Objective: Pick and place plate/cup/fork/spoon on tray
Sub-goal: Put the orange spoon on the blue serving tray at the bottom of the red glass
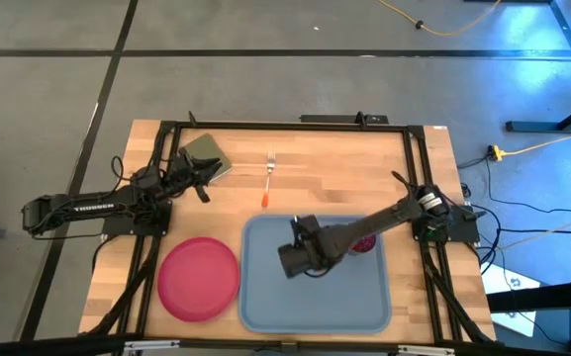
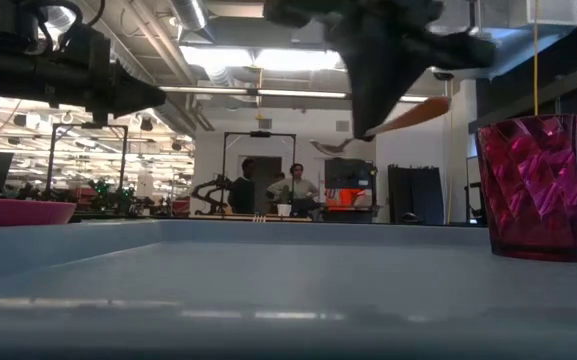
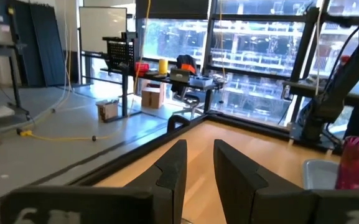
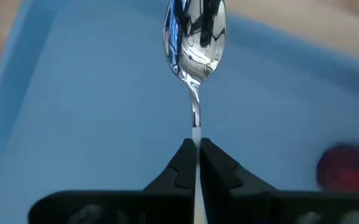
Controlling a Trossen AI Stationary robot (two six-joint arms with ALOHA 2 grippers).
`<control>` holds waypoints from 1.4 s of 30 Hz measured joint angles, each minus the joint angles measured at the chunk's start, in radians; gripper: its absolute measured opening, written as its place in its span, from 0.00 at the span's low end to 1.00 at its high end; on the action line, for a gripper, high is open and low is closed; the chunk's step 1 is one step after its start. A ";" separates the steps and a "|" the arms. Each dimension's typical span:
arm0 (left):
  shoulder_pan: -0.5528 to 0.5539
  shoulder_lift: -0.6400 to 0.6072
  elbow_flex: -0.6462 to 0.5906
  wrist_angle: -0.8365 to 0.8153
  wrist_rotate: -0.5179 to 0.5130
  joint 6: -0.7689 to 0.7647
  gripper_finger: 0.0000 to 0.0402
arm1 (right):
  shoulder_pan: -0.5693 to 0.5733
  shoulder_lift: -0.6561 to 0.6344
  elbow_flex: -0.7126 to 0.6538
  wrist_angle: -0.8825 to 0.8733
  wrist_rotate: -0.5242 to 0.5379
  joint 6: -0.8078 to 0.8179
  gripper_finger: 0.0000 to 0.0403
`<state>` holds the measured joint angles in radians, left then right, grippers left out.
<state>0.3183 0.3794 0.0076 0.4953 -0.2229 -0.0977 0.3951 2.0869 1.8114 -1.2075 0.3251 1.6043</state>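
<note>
My right gripper (image 1: 295, 259) hangs over the light-blue tray (image 1: 265, 307) and is shut on the spoon (image 2: 368, 133). The spoon has a silver bowl (image 4: 195, 37) and an orange handle (image 2: 415, 114). The dark-red cup (image 2: 536, 185) stands upright on the tray's right part, partly hidden by the right arm in the high view (image 1: 364, 243). The pink-red plate (image 1: 199, 279) lies on the table left of the tray. The fork (image 1: 268, 179) lies on the table beyond the tray. My left gripper (image 3: 199, 165) is open and empty, held above the table near the olive-green pad (image 1: 206, 153). My right gripper pinches the spoon between its two fingers where the silver neck (image 4: 195, 127) meets the handle. The bowl sticks out past the fingertips, and the orange handle end (image 2: 433, 106) juts out behind. The fingers come from above. The spoon is clear of the tray and tilted, bowl end lower.
A black frame (image 1: 285, 126) runs along the table's edges. The tray floor is bare to the left of the cup (image 1: 275, 297). People stand in the room far behind the table (image 2: 293, 190).
</note>
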 joint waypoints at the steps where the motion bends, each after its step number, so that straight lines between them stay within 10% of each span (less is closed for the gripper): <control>1: 0.000 0.000 0.000 0.000 0.000 0.013 0.18 | 0.015 0.000 0.000 0.000 -0.015 0.026 0.02; 25: 0.000 0.000 0.000 0.015 0.006 0.029 0.18 | 0.337 0.005 -0.001 -0.037 -0.189 0.723 0.02; 42: 0.000 0.000 0.000 0.137 0.007 0.030 0.18 | 0.356 0.139 -0.002 -0.181 -0.333 0.741 0.02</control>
<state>0.3181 0.3790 0.0077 0.6322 -0.2159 -0.0678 0.7513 2.2257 1.8095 -1.3889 -0.0084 2.3453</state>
